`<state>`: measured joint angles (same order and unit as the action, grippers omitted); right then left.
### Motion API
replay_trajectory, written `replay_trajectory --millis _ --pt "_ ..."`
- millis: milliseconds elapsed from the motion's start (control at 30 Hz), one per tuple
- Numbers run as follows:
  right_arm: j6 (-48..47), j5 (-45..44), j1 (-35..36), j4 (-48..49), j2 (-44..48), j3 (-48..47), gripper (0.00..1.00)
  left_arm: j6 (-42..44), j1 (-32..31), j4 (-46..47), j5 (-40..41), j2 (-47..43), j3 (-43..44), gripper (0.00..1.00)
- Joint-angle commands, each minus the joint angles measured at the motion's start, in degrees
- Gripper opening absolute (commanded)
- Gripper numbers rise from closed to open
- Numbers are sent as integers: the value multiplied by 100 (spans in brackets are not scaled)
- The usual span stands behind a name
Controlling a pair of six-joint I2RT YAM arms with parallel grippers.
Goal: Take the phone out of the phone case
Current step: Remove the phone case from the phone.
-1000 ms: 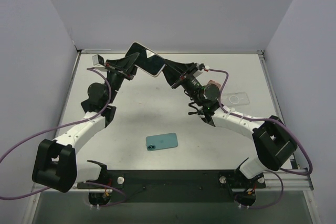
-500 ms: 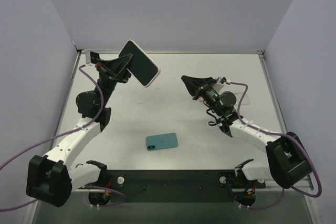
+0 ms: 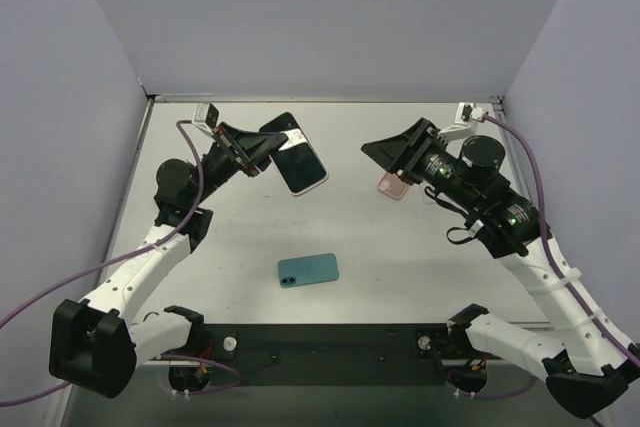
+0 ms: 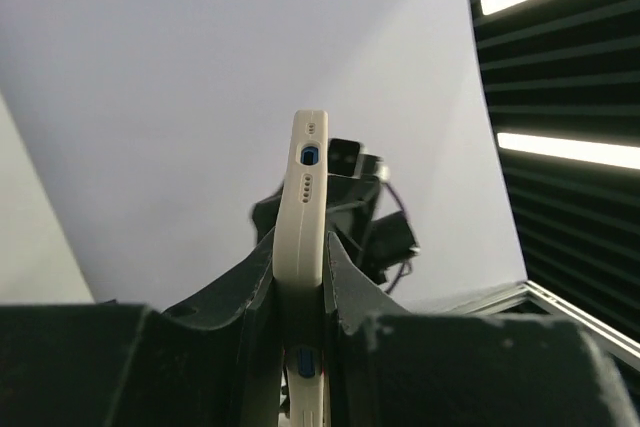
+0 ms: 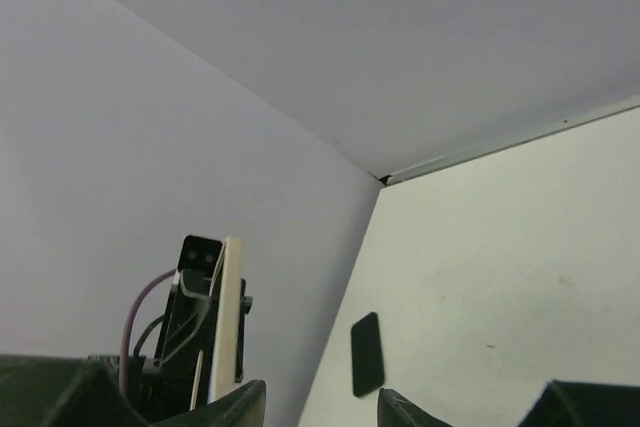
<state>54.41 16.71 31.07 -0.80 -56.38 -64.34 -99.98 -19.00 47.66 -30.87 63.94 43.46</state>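
Note:
The phone in its cream phone case (image 3: 302,163) hangs above the back left of the table, dark screen showing. My left gripper (image 3: 272,148) is shut on its left end. In the left wrist view the case (image 4: 305,197) stands edge-on, pinched between both fingers (image 4: 350,277). My right gripper (image 3: 383,152) is off to the right, apart from the phone, open with nothing between its fingers. In the right wrist view the cased phone (image 5: 228,317) shows edge-on at lower left, beyond the open right gripper (image 5: 320,412).
A teal phone (image 3: 308,269) lies face down near the middle front of the table. A pink flat item (image 3: 391,185) lies under my right gripper. A small dark rectangle (image 5: 367,354) lies on the table near the left wall.
The right gripper has let go of the phone, drawn back to the right and opened. The left gripper has brought the cased phone toward the front and turned it flatter.

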Motion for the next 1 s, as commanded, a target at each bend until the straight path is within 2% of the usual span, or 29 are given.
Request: replay_trajectory --millis 0,67,167,967 --pt "-1652 -834 434 -2055 -153 -710 48 568 -15 -468 -358 -23 40 0" --pt "-1907 -976 828 -2335 -364 -1150 51 594 -24 -424 -375 30 48 0" --pt "-1978 -977 1067 -2381 -488 -1310 52 577 -33 -328 -349 83 31 0" --pt "-1917 -423 1393 -1872 -716 -1327 52 603 -42 -292 -261 66 40 0"
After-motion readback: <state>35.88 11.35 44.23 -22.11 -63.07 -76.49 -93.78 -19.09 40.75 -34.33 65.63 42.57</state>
